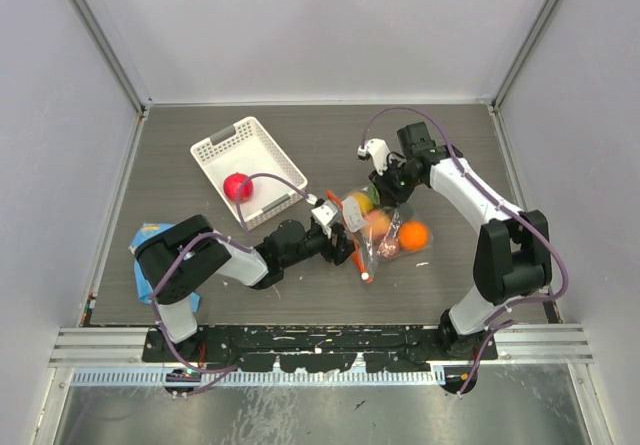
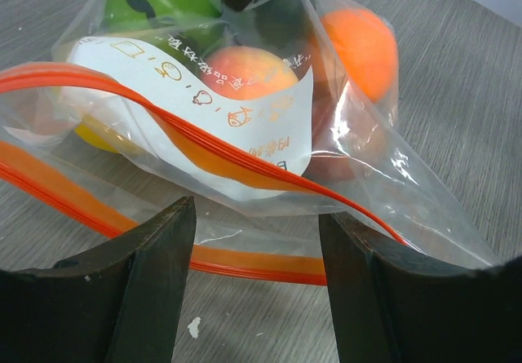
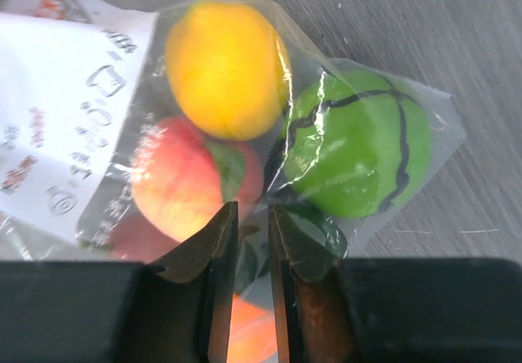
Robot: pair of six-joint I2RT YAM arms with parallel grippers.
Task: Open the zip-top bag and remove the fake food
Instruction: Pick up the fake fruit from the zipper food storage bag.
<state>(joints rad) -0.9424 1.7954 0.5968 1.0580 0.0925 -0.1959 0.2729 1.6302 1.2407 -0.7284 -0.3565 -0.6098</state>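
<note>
The clear zip-top bag lies mid-table with its mouth open. Its red-orange zip strip sits just past my left fingertips. Inside are fake fruits: an orange one, a peach, a green one and a yellow one. My left gripper is open and empty at the bag's mouth; it also shows in the top view. My right gripper is slightly open and empty just over the bag's fruits; it also shows in the top view.
A white basket stands at the back left with one red-pink fruit in it. A blue printed cloth lies at the left beside my left arm. Grey walls close in the table.
</note>
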